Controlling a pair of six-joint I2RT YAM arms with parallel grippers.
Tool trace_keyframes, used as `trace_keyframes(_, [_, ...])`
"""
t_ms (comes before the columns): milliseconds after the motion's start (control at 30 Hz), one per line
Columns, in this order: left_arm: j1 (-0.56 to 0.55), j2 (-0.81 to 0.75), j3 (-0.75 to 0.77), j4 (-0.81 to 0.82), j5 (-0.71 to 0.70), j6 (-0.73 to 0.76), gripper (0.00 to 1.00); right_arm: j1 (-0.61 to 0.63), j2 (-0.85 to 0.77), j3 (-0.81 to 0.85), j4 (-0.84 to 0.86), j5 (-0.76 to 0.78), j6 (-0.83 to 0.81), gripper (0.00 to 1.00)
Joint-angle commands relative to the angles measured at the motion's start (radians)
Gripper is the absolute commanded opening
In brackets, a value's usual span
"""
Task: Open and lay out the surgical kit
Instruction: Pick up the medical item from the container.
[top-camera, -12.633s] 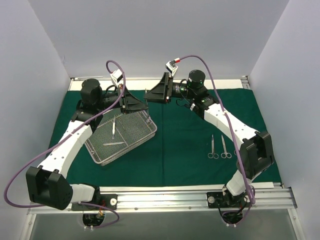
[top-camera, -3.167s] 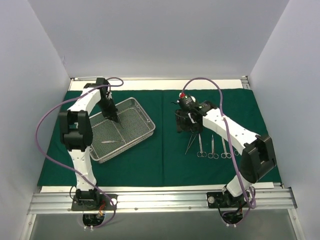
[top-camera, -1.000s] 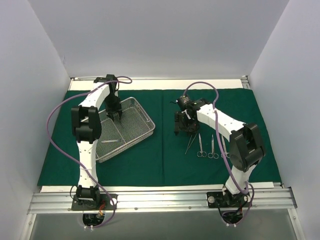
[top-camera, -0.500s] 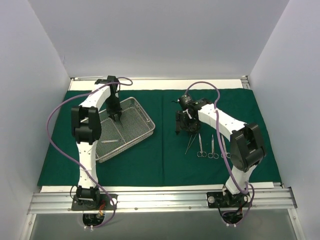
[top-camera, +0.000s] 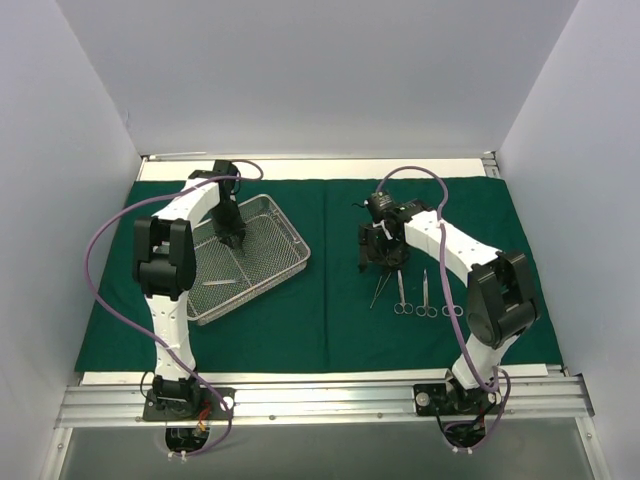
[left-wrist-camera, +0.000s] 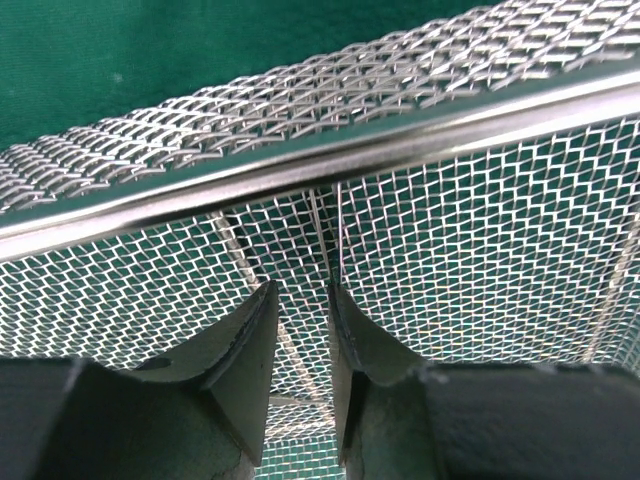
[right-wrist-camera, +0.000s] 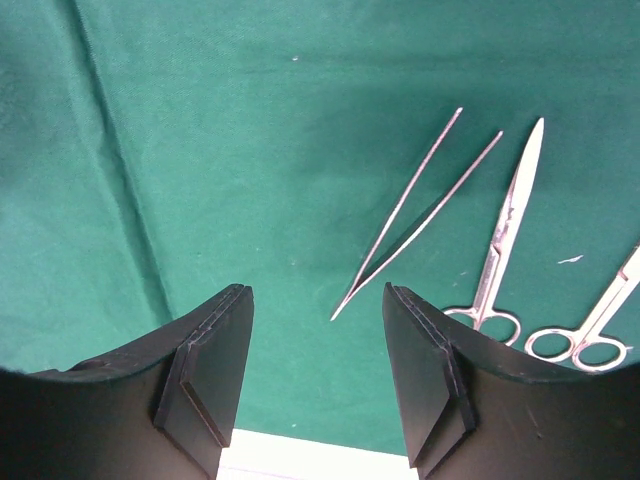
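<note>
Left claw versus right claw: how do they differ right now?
The left claw sits low inside the wire-mesh tray. The right claw hangs over the green cloth, near the forceps. The left claw's jaws stand close together, and I cannot tell whether they pinch anything. The right claw's jaws stand wide apart and empty. Both point downward.

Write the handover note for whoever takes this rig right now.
Left claw: down inside the mesh tray, jaws narrow around a slim instrument; grip uncertain.
Right claw: open, empty, over the green cloth.
Done: cloth spread; forceps and scissors laid out on it.
To do: that instrument and a second instrument remain in the tray.
</note>
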Motion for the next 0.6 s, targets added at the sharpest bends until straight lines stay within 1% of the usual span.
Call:
trace_keyframes(0, [-0.005,-0.010,0.020,0.031,-0.010,-0.035,0.36,-0.018,-0.049,-0.011,-0.025,-0.011,-0.026,0.55])
trace_keyframes(133, [-0.005,0.010,0.047,0.034,-0.007,-0.044,0.36,-0.029,-0.049,-0.008,-0.028,-0.015,-0.038,0.55])
trace_keyframes(200, [-0.005,-0.004,0.043,0.034,-0.015,-0.051,0.36,-0.035,-0.048,-0.008,-0.030,-0.017,-0.044,0.55])
trace_keyframes(233, [-0.005,-0.015,0.038,0.040,-0.012,-0.054,0.33,-0.041,-0.048,-0.010,-0.033,-0.018,-0.047,0.55])
trace_keyframes(333, [-0.006,-0.056,0.005,0.051,-0.020,-0.057,0.32,-0.052,-0.046,-0.010,-0.031,-0.022,-0.053,0.55])
trace_keyframes(400, [-0.006,-0.079,-0.011,0.055,-0.030,-0.052,0.29,-0.060,-0.041,-0.010,-0.027,-0.029,-0.056,0.55])
trace_keyframes(567, [-0.006,-0.081,0.006,0.058,-0.035,-0.048,0.30,-0.064,-0.020,0.000,-0.021,-0.038,-0.061,0.55])
